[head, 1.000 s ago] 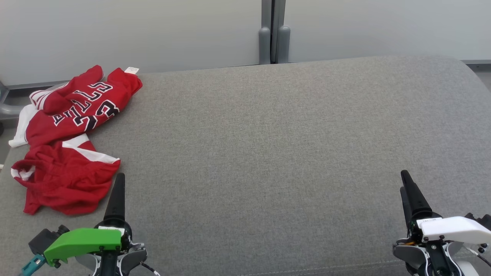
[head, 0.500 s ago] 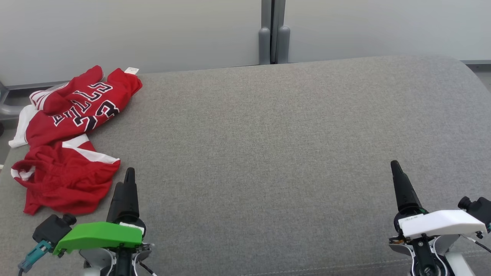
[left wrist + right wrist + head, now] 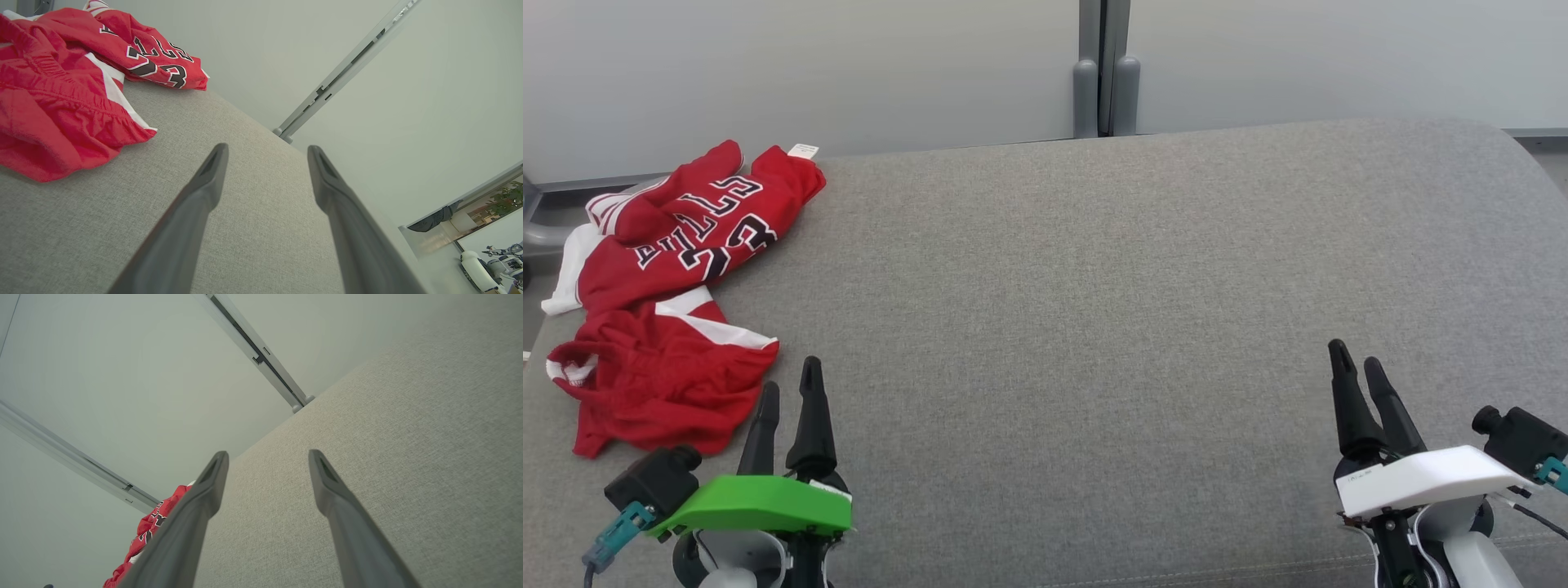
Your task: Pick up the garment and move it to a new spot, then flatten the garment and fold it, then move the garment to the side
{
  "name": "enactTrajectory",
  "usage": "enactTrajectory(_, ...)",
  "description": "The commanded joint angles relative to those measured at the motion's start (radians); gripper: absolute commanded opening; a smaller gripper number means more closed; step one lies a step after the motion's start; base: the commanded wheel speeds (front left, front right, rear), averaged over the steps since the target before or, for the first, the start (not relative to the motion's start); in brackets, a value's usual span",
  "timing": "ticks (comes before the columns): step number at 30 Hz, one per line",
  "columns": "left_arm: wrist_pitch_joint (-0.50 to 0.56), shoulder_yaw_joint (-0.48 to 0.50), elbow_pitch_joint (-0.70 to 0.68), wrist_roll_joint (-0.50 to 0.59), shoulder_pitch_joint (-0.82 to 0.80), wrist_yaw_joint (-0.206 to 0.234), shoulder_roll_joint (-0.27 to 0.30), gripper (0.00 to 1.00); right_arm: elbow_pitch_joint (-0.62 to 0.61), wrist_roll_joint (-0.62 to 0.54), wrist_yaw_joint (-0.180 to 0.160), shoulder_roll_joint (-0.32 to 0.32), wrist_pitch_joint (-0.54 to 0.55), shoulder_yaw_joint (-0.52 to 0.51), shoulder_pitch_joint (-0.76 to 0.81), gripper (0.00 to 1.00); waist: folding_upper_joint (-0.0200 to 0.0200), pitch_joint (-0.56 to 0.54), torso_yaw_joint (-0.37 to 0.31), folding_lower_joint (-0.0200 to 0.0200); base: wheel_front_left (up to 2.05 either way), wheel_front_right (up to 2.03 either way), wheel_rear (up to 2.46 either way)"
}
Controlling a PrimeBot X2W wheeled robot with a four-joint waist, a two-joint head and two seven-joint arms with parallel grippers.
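The crumpled red fabric garment with white trim and black lettering [image 3: 678,302] lies at the far left of the wide grey woven-fabric surface [image 3: 1078,286], with its left part at that surface's left edge. A small white label [image 3: 803,149] projects from the garment's far edge. No gripper touches the garment.

The left gripper [image 3: 788,377], fitted with a green cover, sits at the lower left, just beside the near right corner of the garment and apart from it. Its two dark fingers stand spread with nothing between them. In the left wrist view the left gripper [image 3: 266,150] points across bare fabric, and the garment [image 3: 61,102] lies to the left of the fingers.

A grey vertical post [image 3: 1104,82] divides the pale wall panels [image 3: 809,65] behind the surface.

The right gripper [image 3: 1354,356], fitted with a white cover, sits at the lower right, well apart from the garment. Its fingers are likewise spread and empty. In the right wrist view the right gripper [image 3: 267,454] is over bare fabric, with the garment [image 3: 151,526] far off at the lower left.
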Motion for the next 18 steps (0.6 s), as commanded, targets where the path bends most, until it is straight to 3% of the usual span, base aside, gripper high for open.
enactTrajectory(1, -0.01, 0.001, -0.015, 0.04, 0.008, 0.006, 0.008, 1.0, -0.014, -0.047, 0.0, -0.003, -0.01, 0.003, -0.023, 1.0, 0.0, 0.0, -0.001, 0.0, 0.0, 0.0, 0.0)
enactTrajectory(18, -0.056, -0.015, 0.002, 0.269, 0.039, 0.008, 0.022, 1.0, 0.006, -0.315, 0.001, 0.015, -0.04, 0.025, -0.033, 1.0, 0.0, -0.004, -0.002, 0.0, 0.0, 0.0, 0.0)
